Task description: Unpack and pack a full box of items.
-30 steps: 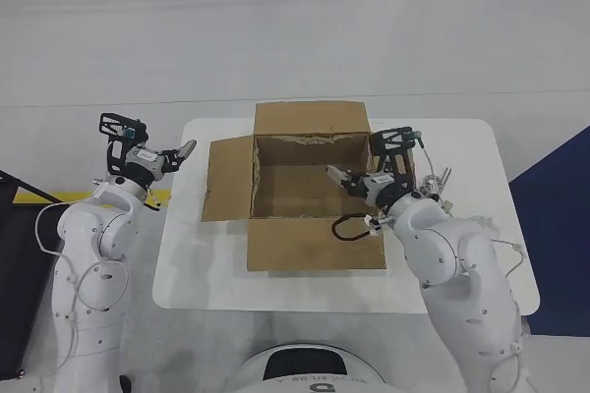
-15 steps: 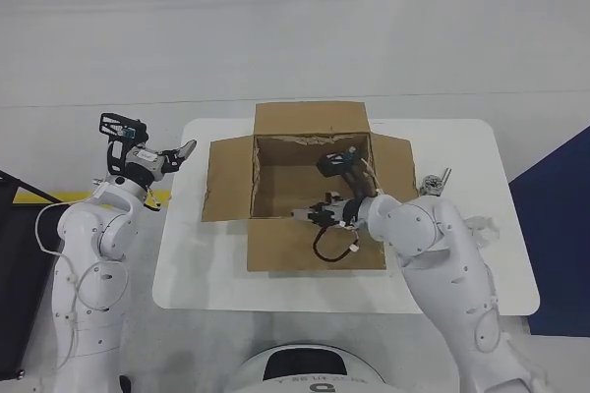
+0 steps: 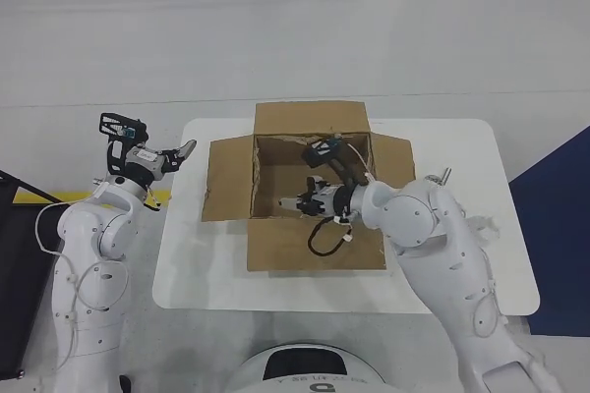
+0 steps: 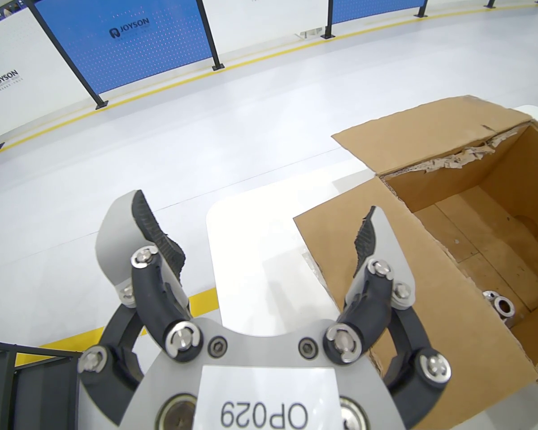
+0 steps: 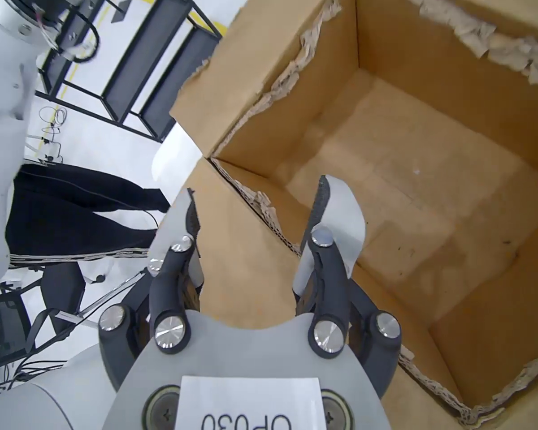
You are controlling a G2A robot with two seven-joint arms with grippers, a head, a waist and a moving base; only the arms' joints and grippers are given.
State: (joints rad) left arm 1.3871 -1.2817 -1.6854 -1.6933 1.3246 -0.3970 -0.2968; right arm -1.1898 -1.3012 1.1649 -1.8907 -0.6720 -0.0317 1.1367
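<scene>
Right pincer (image 5: 258, 199) apart over box (image 5: 385, 145); left pincer (image 4: 255, 208) apart; left wrist view: metal rings (image 4: 500, 304) inside box.

Lit brightly and evenly from above, with soft shade inside the cardboard box (image 3: 230, 179), darkest along its walls, and mild glare off the white table (image 3: 206, 277). Bowed at the edges in both wrist views.
</scene>
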